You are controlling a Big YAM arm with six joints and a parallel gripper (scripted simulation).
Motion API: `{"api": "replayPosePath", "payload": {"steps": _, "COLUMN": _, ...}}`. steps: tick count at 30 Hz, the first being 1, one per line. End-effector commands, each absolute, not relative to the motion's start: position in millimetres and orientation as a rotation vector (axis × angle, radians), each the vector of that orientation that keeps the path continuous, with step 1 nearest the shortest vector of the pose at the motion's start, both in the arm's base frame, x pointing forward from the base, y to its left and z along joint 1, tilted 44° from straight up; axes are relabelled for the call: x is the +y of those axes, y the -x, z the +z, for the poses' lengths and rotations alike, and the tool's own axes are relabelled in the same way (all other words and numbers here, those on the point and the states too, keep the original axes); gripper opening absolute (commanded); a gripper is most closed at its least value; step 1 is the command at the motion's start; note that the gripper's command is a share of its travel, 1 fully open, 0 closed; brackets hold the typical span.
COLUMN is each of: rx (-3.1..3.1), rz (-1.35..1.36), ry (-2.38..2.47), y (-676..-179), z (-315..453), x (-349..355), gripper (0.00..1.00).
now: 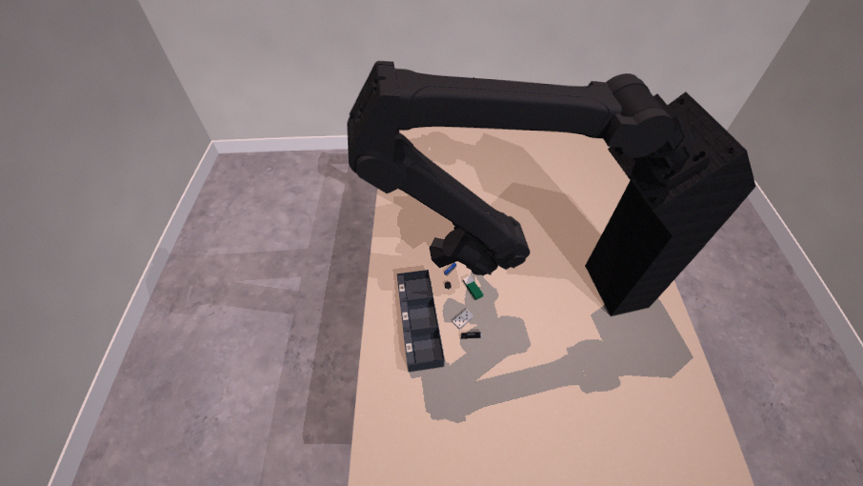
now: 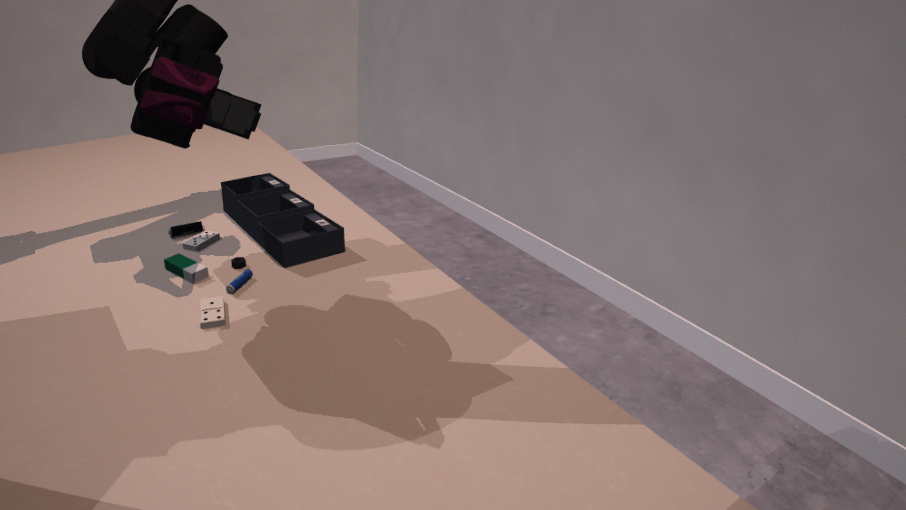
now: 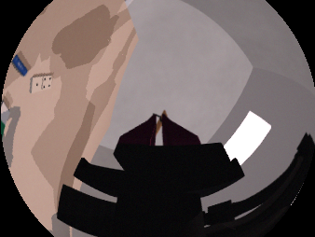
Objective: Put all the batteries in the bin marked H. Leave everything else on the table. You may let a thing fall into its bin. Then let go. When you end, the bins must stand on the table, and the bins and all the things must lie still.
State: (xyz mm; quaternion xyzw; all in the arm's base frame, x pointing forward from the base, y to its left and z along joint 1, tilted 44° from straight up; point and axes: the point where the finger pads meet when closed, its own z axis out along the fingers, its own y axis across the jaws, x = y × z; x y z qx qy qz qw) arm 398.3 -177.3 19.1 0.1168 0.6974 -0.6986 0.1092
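A blue cylindrical battery (image 1: 449,269) lies on the tan table by the near end of the bin row; it also shows in the exterior view (image 2: 239,280) and at the left edge of the wrist view (image 3: 20,64). A small black round piece (image 2: 238,262) lies next to it. Three dark bins (image 1: 419,317) (image 2: 282,218) stand in a row, each with a small label too small to read. My gripper (image 2: 174,88) hangs well above the objects, shut with nothing between its maroon fingers, which point away from the table toward the wall.
A green and white block (image 2: 185,266), a domino (image 2: 200,240), a black flat piece (image 2: 186,229) and a second domino (image 2: 212,312) lie near the bins. The arm's black base tower (image 1: 670,205) stands at the table's right side.
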Motion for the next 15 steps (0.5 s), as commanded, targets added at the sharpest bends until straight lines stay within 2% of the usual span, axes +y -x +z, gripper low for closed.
{"api": "replayPosePath", "payload": {"steps": 1, "rx": 1.93, "rz": -2.168, "ry": -0.506, "y": -415.1, "z": 31.8, "x": -181.2, "gripper": 0.09}}
{"api": "replayPosePath", "payload": {"steps": 15, "rx": 1.855, "rz": -2.14, "ry": -0.508, "y": -421.0, "z": 35.4, "x": -181.9, "gripper": 0.09}}
